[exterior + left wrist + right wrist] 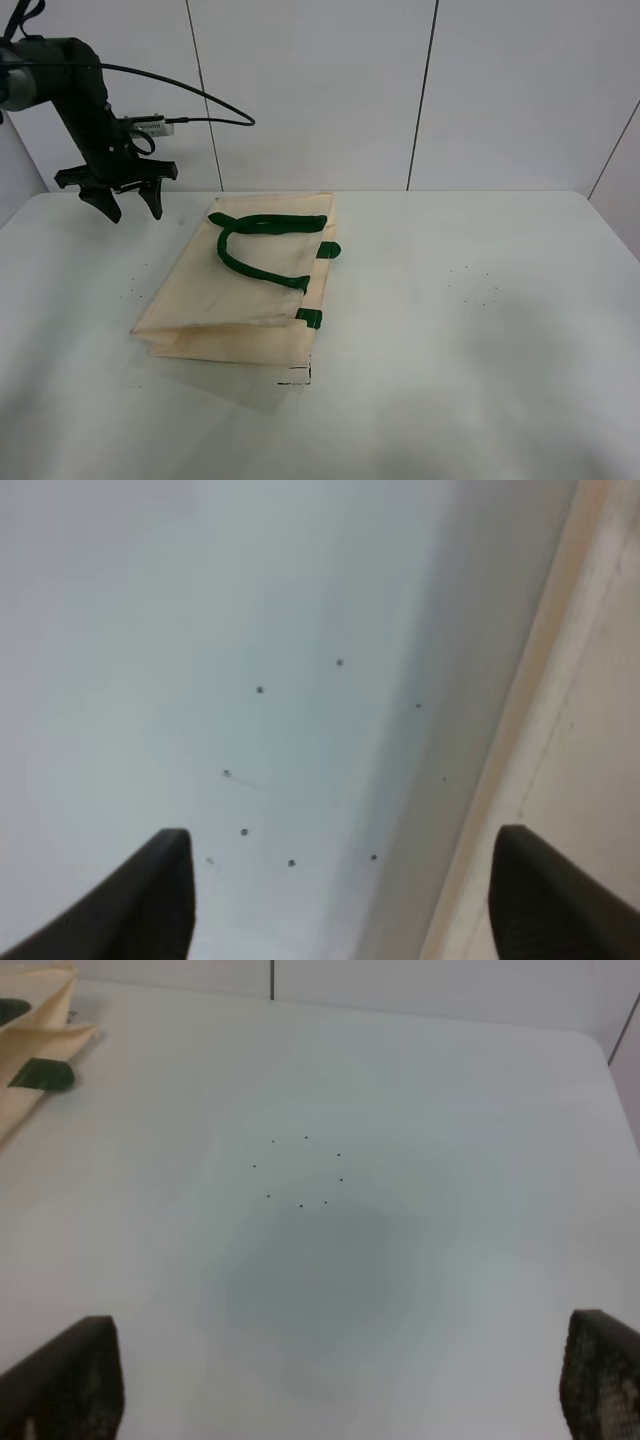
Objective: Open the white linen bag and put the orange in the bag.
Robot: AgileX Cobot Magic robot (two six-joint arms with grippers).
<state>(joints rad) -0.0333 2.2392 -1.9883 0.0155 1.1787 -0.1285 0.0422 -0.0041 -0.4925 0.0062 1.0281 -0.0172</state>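
The white linen bag [240, 305] lies flat on the table left of centre, its dark green strap handles [262, 247] folded on top and its opening to the right. My left gripper [130, 207] hangs open and empty above the table, just left of the bag's far corner; the bag's edge [590, 710] shows beside one of its fingers [545, 900]. My right gripper [335, 1400] is open and empty over bare table; it is outside the exterior high view. The bag's corner [35, 1055] shows in the right wrist view. The orange is not in any view.
The white table [480, 320] has small dark dots [470, 285] right of the bag and a wall of white panels [320, 90] behind it. A black cable [190, 95] runs from the left arm.
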